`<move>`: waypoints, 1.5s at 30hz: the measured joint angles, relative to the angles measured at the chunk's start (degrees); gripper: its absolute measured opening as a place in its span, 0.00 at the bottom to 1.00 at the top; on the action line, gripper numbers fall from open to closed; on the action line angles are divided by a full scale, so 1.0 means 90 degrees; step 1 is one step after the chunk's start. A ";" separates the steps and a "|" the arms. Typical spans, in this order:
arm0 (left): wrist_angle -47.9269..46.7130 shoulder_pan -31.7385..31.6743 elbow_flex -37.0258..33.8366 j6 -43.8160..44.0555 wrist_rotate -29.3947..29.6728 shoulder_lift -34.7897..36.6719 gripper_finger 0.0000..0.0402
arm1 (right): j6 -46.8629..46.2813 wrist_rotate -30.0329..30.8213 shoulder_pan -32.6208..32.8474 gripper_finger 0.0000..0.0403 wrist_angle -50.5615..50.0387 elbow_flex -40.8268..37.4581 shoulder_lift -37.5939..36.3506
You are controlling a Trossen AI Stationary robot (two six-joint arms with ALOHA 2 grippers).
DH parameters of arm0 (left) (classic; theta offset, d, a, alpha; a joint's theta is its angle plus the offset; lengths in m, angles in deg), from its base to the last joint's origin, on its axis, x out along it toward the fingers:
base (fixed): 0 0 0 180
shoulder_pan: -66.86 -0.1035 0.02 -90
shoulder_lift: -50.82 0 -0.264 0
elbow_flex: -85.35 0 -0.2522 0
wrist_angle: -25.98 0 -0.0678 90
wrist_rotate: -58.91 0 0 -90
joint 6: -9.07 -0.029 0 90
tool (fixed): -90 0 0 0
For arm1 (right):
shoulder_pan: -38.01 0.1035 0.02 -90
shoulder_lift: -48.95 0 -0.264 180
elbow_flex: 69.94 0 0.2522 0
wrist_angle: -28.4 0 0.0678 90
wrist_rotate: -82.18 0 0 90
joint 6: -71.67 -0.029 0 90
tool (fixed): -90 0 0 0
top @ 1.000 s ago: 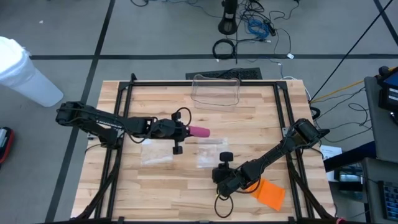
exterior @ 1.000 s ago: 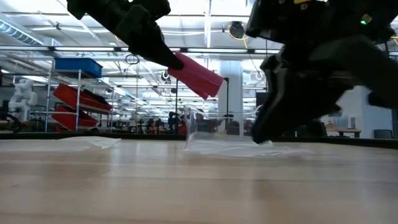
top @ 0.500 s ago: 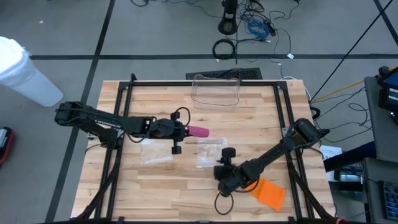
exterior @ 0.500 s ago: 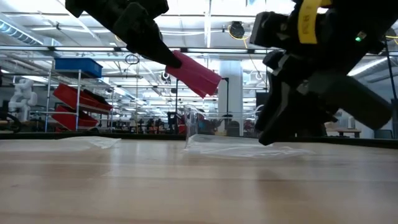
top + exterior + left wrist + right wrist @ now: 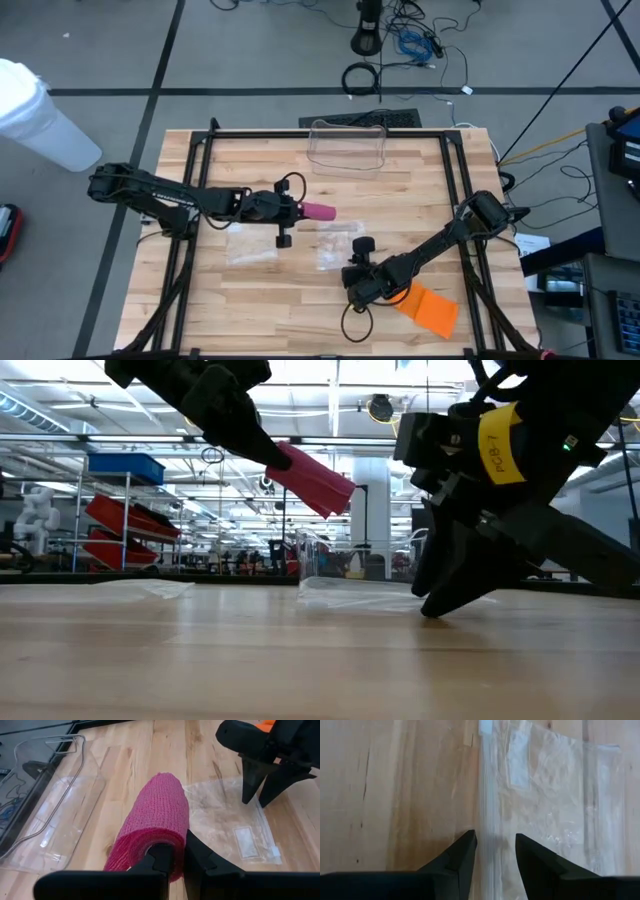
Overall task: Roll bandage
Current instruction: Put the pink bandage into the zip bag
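A pink bandage roll (image 5: 320, 211) hangs above the middle of the table, with my left gripper (image 5: 303, 210) shut on its near end. It also shows in the low view, bandage roll (image 5: 312, 478), slanting down and well clear of the wood. My right gripper (image 5: 495, 845) stands open near the front of the table, pointing steeply down. Its two fingertips stand on either side of the zip edge (image 5: 487, 827) of a clear plastic bag (image 5: 338, 247) that lies flat on the table. Whether they touch that bag cannot be told. My left gripper holds the bandage roll by the end nearest the wrist (image 5: 150, 851), at the lower rim around its core. The two fingers (image 5: 162, 859) stand close together and cover the spot. The roll points away along the fingers, slanting downward, lifted clear of the table.
A second clear bag (image 5: 250, 246) lies flat left of the first one. A clear plastic tray (image 5: 348, 146) stands at the far edge. An orange sheet (image 5: 435, 310) lies near the front right, under my right arm. A black frame (image 5: 190, 200) borders the table.
My right gripper has rolled about its wrist and tipped down more steeply over the bag's edge, staying nearly in place. My left gripper and the bandage roll have kept still.
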 joint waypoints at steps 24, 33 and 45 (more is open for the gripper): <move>-0.0021 0.0000 0.0000 -0.0002 0.0000 -0.0002 0.07 | 0.0168 0.0460 -0.0325 0.32 -0.0092 0.0000 -0.0046; -0.0023 0.0000 0.0000 -0.0002 -0.0002 -0.0002 0.07 | 0.0188 0.1104 -0.0328 0.32 -0.0159 0.0000 -0.0054; -0.0085 0.0000 -0.0002 -0.0004 -0.0049 -0.0005 0.07 | 0.0507 0.1186 -0.0852 0.31 -0.0064 -0.0145 0.0301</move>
